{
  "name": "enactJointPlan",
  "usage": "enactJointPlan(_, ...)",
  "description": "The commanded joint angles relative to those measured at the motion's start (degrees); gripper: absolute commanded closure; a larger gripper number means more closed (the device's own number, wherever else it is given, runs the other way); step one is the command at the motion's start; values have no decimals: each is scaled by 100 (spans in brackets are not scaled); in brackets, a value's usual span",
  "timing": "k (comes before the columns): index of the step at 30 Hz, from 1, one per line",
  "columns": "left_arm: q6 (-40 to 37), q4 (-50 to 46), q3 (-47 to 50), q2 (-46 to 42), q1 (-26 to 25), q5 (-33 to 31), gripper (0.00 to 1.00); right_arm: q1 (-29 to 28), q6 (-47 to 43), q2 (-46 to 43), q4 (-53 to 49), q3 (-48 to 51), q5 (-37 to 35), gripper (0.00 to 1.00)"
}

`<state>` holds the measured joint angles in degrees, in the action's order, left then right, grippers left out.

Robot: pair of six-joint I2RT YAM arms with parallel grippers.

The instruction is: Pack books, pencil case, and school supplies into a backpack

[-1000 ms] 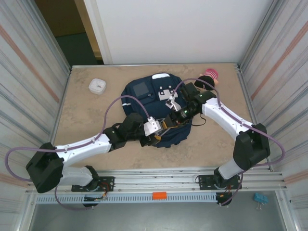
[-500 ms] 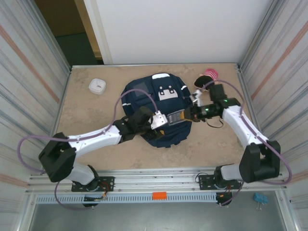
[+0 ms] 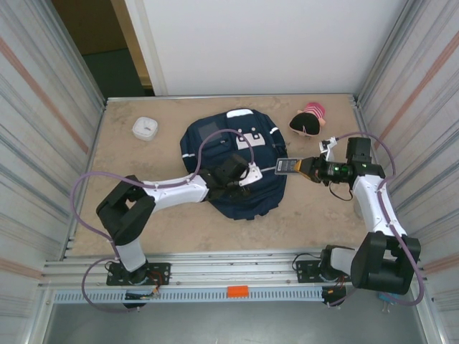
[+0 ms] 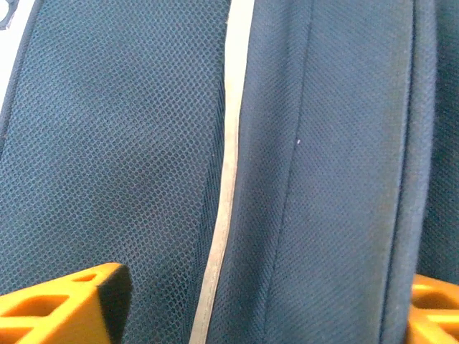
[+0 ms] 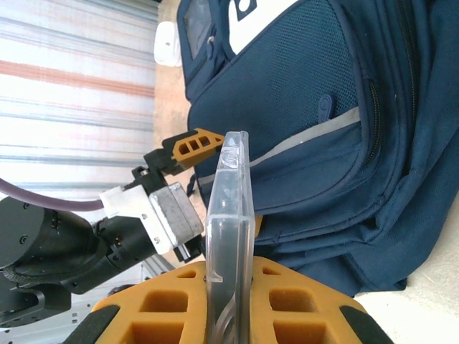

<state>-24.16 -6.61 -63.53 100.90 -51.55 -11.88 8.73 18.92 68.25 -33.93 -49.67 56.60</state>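
**Light and stiff, I'd say**

The right gripper [image 3: 304, 166] clamps one end of the flat black rectangle with a grey panel [image 3: 288, 166], at 3 o'clock off the navy blue fabric backpack [image 3: 208, 147]; likely slippery. The left gripper [image 3: 247, 177] gapes over its soft cloth.

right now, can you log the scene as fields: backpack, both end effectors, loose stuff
backpack: navy, lying flat, centre of the top view
left end effector: open, above the backpack's fabric, holding nothing
right end effector: shut on a flat case, at the backpack's right edge
loose items: white box back left; pink and black item back right
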Motion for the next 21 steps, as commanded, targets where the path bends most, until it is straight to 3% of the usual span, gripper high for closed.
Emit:
enactJointPlan(1,286,-2,-301,-128,11,-283,31,37,-15,-22,2,71,-70,100)
enactJointPlan(11,604,461,-194,-435,106,-559,49,69,48,-135,35,175,-351,100)
enactJointPlan(16,822,592,-217,-762,116,-675,89,255,167,-278,45,199,-279,100)
enactJointPlan(21,1117,663,-197,-1238,114,-291,95,287,338,-452,45,267,-255,100)
